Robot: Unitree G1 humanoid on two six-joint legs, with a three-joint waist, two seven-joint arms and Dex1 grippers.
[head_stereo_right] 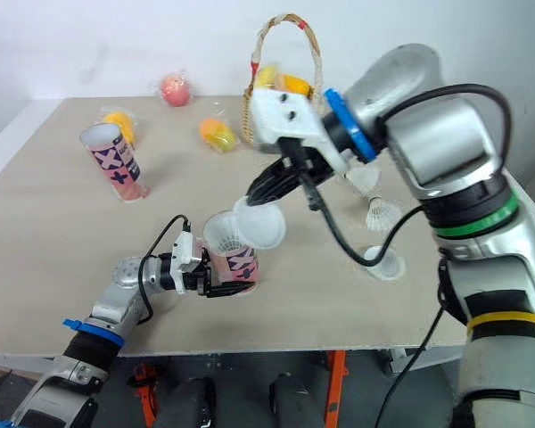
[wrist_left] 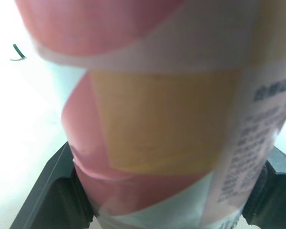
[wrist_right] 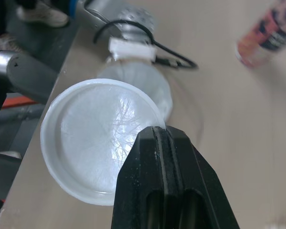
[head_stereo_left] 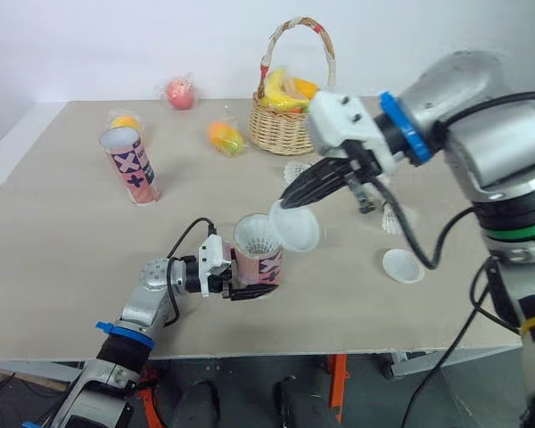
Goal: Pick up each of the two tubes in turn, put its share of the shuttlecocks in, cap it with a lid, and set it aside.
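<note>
Since the left fingers [wrist_left: 55, 191] clamp the pink tube [head_stereo_left: 266, 266] upright on the table [head_stereo_left: 62, 223] and the right fingers [wrist_right: 174, 181] pinch the lid [wrist_right: 86, 143] by its rim, tube mouth just beyond their tips, I'd level it, centre it, then press straight down.

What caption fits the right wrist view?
Right claw holds a white lid by the open tube in the left claw.

Wicker basket [head_stereo_left: 281, 129] stands at the far side of the pale tabletop [head_stereo_left: 62, 232], handle upright. In the basket: bananas [head_stereo_left: 276, 89] and an orange [head_stereo_left: 305, 86]. Just left of the basket: wrapped orange fruit [head_stereo_left: 226, 137]. Farther left: a second wrapped orange fruit [head_stereo_left: 125, 122]. Left of the basket, by the tabletop's far edge: wrapped red fruit [head_stereo_left: 180, 93].
</note>
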